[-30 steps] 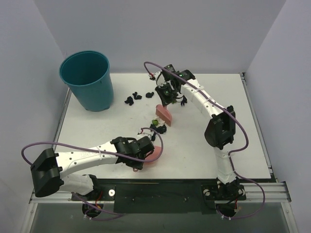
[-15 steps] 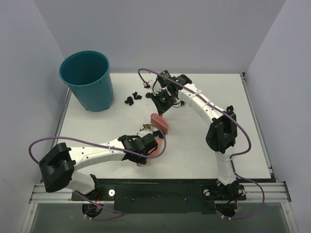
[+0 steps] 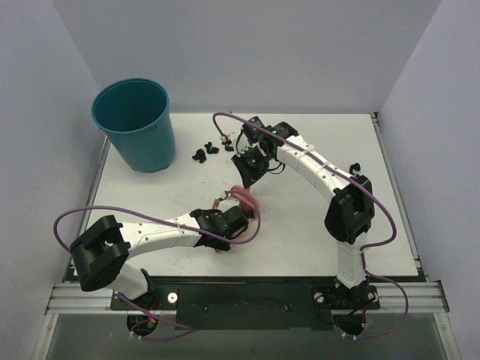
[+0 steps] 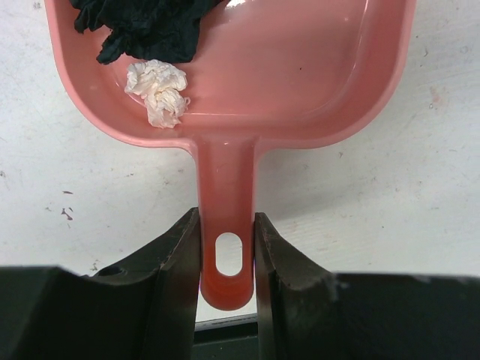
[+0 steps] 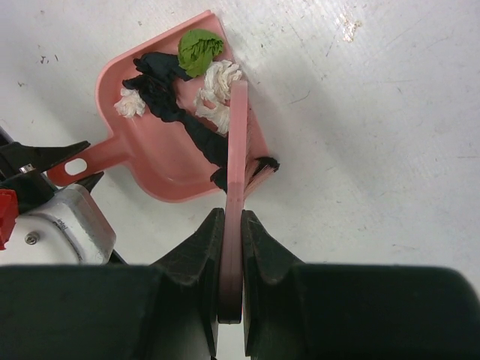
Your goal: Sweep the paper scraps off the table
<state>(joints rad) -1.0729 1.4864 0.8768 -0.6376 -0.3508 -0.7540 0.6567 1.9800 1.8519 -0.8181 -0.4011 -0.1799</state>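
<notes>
My left gripper (image 4: 227,251) is shut on the handle of the pink dustpan (image 4: 300,75), which lies flat on the white table (image 3: 375,210). Paper scraps lie in the pan: a black wad (image 4: 146,26), a white wad (image 4: 159,90), and in the right wrist view a green one (image 5: 199,46). My right gripper (image 5: 232,225) is shut on the pink brush (image 5: 237,150), whose bristles stand at the pan's open edge, against black scraps. Three black scraps (image 3: 202,152) still lie on the table near the bucket. In the top view the two grippers meet at the pan (image 3: 246,201).
A teal bucket (image 3: 135,124) stands at the table's back left corner. Grey-lilac walls close in the back and sides. Purple cables loop off both arms. A metal rail runs along the near edge (image 3: 247,289).
The brush has swept toward me into the dustpan's mouth, pushing the nearby scraps into the pan. The left gripper has carried the pan slightly right to meet it.
</notes>
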